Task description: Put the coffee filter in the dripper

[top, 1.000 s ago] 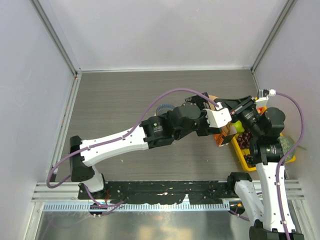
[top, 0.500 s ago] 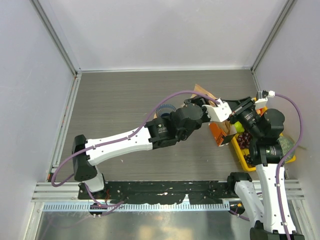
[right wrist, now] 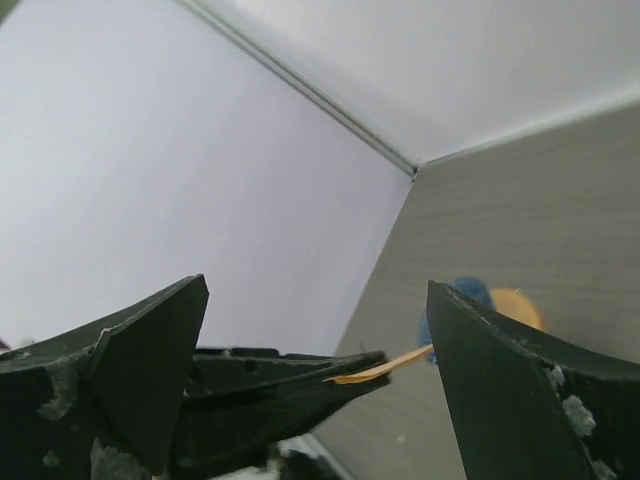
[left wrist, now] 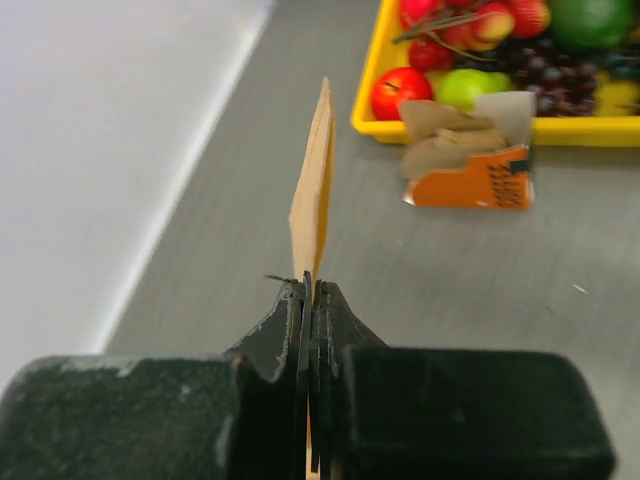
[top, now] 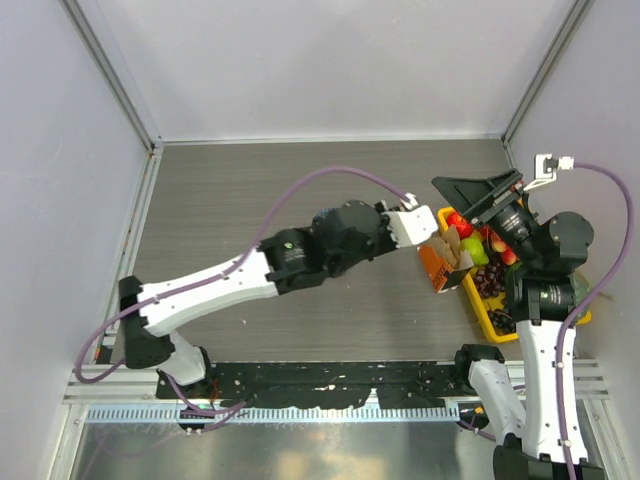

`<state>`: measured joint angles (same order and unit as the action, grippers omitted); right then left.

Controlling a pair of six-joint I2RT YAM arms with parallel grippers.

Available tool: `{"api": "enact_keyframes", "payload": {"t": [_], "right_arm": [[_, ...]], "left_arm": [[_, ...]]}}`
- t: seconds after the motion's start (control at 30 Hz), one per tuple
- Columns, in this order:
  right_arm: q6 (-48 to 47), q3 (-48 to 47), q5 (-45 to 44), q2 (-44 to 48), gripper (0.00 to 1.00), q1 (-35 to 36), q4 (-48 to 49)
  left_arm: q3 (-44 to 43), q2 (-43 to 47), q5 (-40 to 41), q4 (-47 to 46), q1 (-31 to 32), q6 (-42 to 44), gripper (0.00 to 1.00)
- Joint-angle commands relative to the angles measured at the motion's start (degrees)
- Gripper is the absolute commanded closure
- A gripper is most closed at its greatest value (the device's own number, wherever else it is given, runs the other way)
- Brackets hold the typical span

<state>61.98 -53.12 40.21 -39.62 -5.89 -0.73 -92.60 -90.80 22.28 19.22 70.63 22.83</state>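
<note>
Retreated L pincer (left wrist: 311,290) pinches coffee filter (left wrist: 315,190), orange box (left wrist: 470,188) beside tray (left wrist: 600,131).

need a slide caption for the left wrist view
Left gripper shut on the coffee filter, seen edge-on, with the orange box and the yellow fruit tray beyond.

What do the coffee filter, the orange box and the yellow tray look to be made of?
The coffee filter: thin matte tan paper, seen edge-on as a sliver. The orange box: likely printed cardboard, matte, with a pale unprinted flap at its open top. The yellow tray: probably plastic, judging by its smooth, even colour and rounded rim.
</note>
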Motion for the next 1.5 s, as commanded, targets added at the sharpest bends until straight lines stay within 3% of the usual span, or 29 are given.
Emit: {"api": "enact_keyframes", "payload": {"t": [0.0, 0.07, 0.2, 0.37, 0.43, 0.47, 0.7, 0.93, 1.1, 1.13, 1.17, 1.23, 1.33, 1.47], "right_arm": [[-26.21, -4.53, 14.0, -1.08, 0.02, -0.79, 10.05], [-37.3, -3.57, 21.3, -0.2, 0.01, -0.79, 9.26], [-48.94, 1.08, 29.22, 4.89, 0.03, -0.01, 9.08], [-51.08, 2.85, 27.65, 5.08, 0.04, 5.09, 8.99], [-48.37, 2.5, 28.25, 3.59, 0.02, 7.8, 13.37], [-48.18, 1.89, 28.43, 2.97, 0.0, 7.91, 13.56], [-47.21, -0.49, 29.4, 0.33, 0.18, 12.92, 11.19], [-48.6, -0.84, 28.97, -1.08, 0.27, 15.55, 8.74], [-52.39, -2.77, 28.26, -3.01, 0.55, 17.93, 1.71], [-53.53, -3.12, 27.83, -3.27, 0.72, 18.63, -1.17], [-54.06, -3.82, 27.65, -3.45, 0.82, 18.9, -2.07], [-57.47, -4.79, 26.68, -3.45, 0.95, 19.34, -5.58], [-63.54, -7.16, 25.37, -3.8, 0.95, 19.69, -13.83], [-66.54, -8.83, 24.83, -4.41, 0.95, 20.57, -17.8]], "left_arm": [[-1.98, 10.46, -26.07, 11.08, -6.98, -14.81, 1.0], [-0.23, 13.1, -36.13, 12.33, -10.58, -18.25, 1.0], [3.29, 17.49, -49.76, 11.19, -16.3, -21.15, 1.0], [3.04, 19.18, -63.39, 9.6, -18.86, -22.57, 1.0], [2.51, 18.65, -67.36, 8.2, -18.86, -25.46, 1.0], [2.42, 18.56, -67.98, 7.85, -18.86, -25.81, 1.0], [1.54, 16.28, -69.83, 5.39, -18.86, -28.27, 1.0], [0.93, 14.25, -67.81, 5.13, -19.13, -28.63, 1.0], [0.84, 13.99, -67.99, 3.28, -19.83, -30.83, 1.0], [0.84, 13.9, -68.07, 3.45, -19.83, -30.48, 1.0], [0.93, 13.99, -67.99, 3.97, -19.92, -30.13, 1.0], [1.01, 14.34, -67.81, 4.94, -20.01, -29.08, 0.87], [0.84, 14.78, -66.41, 6.35, -20.09, -27.58, 0.69], [0.58, 14.61, -64.74, 7.06, -20.01, -27.14, 0.54]]}}
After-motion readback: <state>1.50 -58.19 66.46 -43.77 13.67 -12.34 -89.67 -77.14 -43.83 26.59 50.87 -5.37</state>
